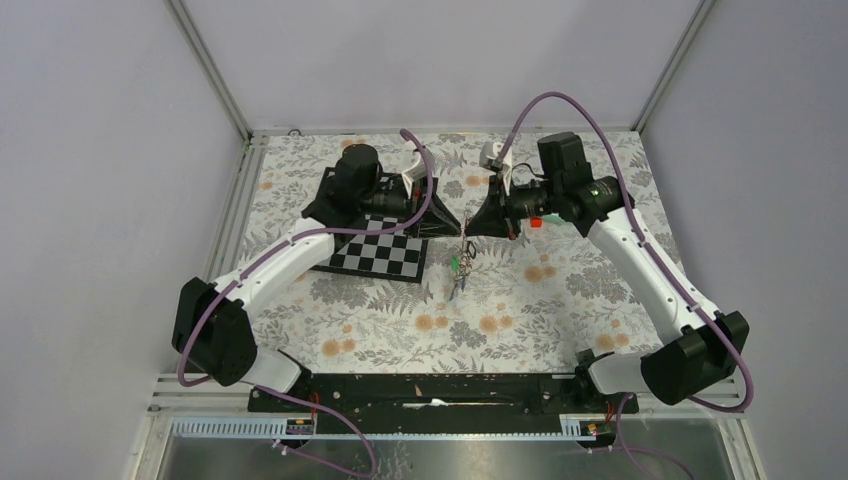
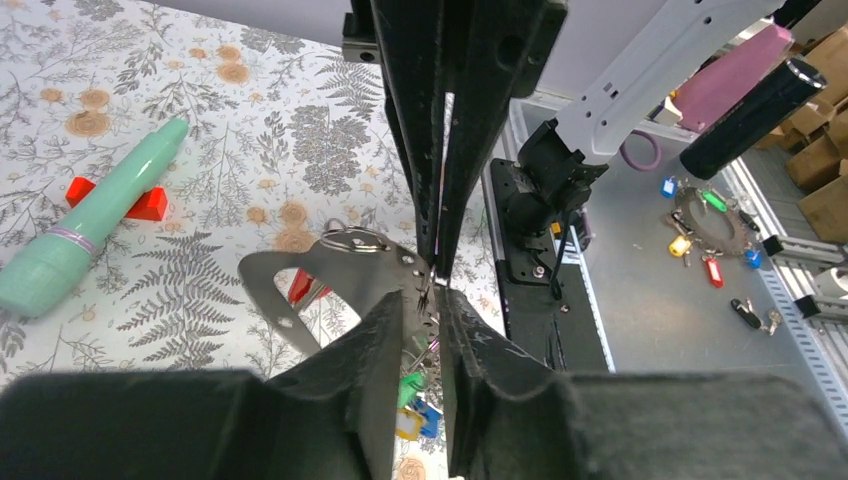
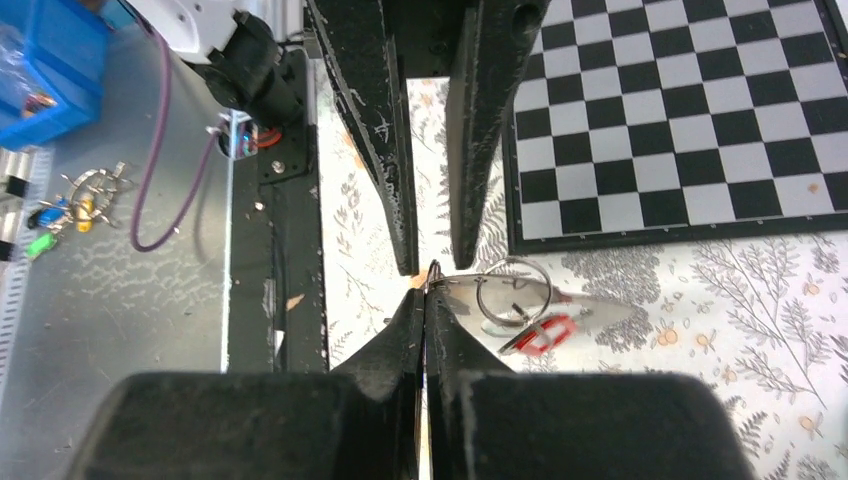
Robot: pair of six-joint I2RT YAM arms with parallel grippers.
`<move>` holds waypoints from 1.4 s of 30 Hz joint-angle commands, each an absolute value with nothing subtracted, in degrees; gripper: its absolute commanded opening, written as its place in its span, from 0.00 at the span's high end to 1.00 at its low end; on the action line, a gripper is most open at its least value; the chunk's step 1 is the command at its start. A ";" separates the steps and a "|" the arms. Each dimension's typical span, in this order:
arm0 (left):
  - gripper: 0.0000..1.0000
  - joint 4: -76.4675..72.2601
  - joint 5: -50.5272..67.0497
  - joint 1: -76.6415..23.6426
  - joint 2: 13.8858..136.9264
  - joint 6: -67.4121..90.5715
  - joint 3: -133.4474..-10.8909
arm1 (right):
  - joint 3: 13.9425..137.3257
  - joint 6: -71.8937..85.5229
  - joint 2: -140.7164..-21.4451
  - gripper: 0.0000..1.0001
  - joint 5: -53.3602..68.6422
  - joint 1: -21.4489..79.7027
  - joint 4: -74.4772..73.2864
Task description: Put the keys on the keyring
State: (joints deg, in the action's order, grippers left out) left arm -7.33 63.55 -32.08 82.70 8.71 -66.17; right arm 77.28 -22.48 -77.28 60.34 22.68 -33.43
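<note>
Both grippers meet above the middle of the table. The keyring (image 2: 290, 275) is a grey metal loop held up in the air, seen edge-on in the right wrist view (image 3: 590, 305). My right gripper (image 3: 426, 290) (image 1: 472, 234) is shut on the loop's edge. My left gripper (image 2: 432, 295) (image 1: 460, 233) faces it with its jaws slightly apart, one either side of the same edge. A small split ring (image 3: 512, 290) with a red-tagged key (image 3: 535, 333) hangs on the loop. Green (image 2: 410, 385), yellow (image 2: 405, 425) and blue (image 2: 430, 415) tagged keys dangle below (image 1: 457, 268).
A teal tube (image 2: 85, 225) rests on red blocks (image 2: 150, 203) on the floral cloth. A checkerboard mat (image 1: 380, 255) lies under the left arm. Beyond the table's near rail, more keys (image 2: 700, 220) lie on a metal shelf, and a blue bin (image 3: 40, 70) stands there.
</note>
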 commanded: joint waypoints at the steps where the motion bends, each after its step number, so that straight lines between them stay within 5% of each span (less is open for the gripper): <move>1: 0.71 5.01 60.69 -31.64 82.46 -5.91 -72.88 | 83.98 -30.45 -78.37 1.00 50.83 26.31 -44.26; 11: 0.64 20.33 62.57 -32.70 84.72 -22.71 -79.69 | 90.85 -33.09 -80.64 1.00 42.54 30.12 -51.51; 42: 0.83 20.57 64.56 -36.17 86.97 -26.90 -81.14 | 86.95 -31.64 -79.55 1.00 43.72 30.15 -48.67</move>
